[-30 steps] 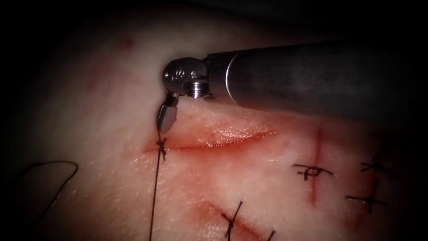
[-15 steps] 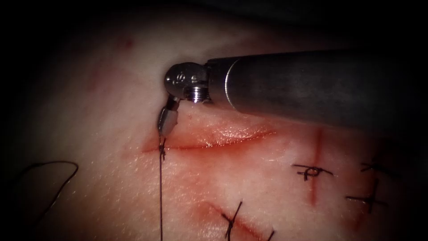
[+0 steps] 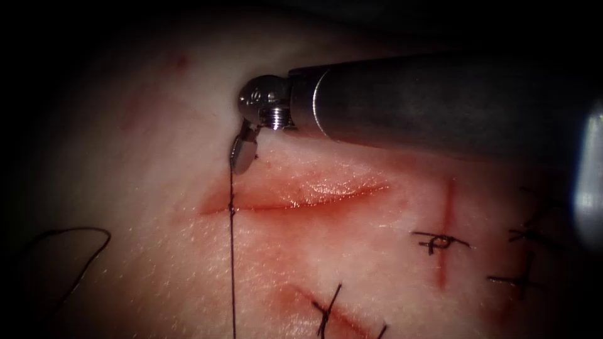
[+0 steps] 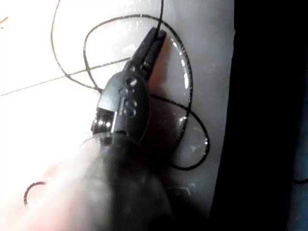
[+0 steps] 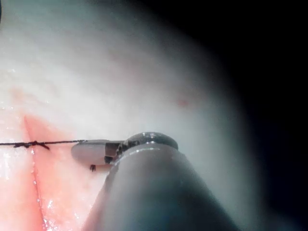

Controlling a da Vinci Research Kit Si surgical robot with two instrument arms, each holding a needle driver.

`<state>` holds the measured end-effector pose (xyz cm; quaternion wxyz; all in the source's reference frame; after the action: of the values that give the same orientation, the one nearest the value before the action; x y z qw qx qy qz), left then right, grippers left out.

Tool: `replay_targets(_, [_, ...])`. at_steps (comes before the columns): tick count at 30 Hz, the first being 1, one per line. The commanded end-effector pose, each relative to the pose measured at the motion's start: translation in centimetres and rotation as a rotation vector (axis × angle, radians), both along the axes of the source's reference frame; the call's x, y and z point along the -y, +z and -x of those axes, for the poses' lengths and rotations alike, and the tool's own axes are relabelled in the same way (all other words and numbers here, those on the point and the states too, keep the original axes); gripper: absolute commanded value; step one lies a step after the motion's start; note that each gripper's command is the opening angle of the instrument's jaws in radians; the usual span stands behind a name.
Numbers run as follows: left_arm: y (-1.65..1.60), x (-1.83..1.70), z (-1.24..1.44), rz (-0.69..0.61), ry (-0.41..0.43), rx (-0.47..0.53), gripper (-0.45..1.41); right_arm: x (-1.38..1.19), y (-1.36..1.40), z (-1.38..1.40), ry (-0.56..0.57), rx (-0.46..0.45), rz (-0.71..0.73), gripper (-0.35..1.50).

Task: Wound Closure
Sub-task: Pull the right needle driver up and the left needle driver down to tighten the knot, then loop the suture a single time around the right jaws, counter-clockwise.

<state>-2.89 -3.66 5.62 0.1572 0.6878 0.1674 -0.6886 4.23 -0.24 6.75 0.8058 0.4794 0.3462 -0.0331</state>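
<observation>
Pale, red-stained pork tissue, horizontal cut mid-frame. Right steel tool clamped on taut black thread at knot; left tool gripping thread too.

Pale pinkish-white pork tissue, faintly mottled. Horizontal cut in it: glossy red line with a lighter pink, wet sheen along its edge. Red fluid: a thin vertical streak and diffuse reddish staining below the cut. Thin black thread, one vertical strand; further black loops. Short black stitches, crosswise marks. Right tool: silver metal wrist, dark grey shaft. Left tool: dark, near-black metal.
</observation>
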Motion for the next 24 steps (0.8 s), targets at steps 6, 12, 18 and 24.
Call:
replay_targets(6, [-0.01,0.13,0.05,-0.011,0.028,0.013,-0.45,0.04,0.01,-0.14,-0.002,-0.001,0.009,-0.35])
replay_targets(12, [-0.09,-0.04,0.02,-0.014,-0.001,-0.004,-0.45,0.07,0.00,-0.14,0.004,-0.024,0.001,-0.35])
replay_targets(18, [-0.40,-0.60,-0.21,0.061,-0.102,-0.056,-0.45,0.13,-0.13,-0.12,0.105,-0.159,-0.013,0.88])
replay_targets(24, [-0.76,-1.22,-0.56,0.144,-0.183,-0.131,-0.45,-0.12,-0.26,0.05,0.189,-0.240,0.010,1.13])
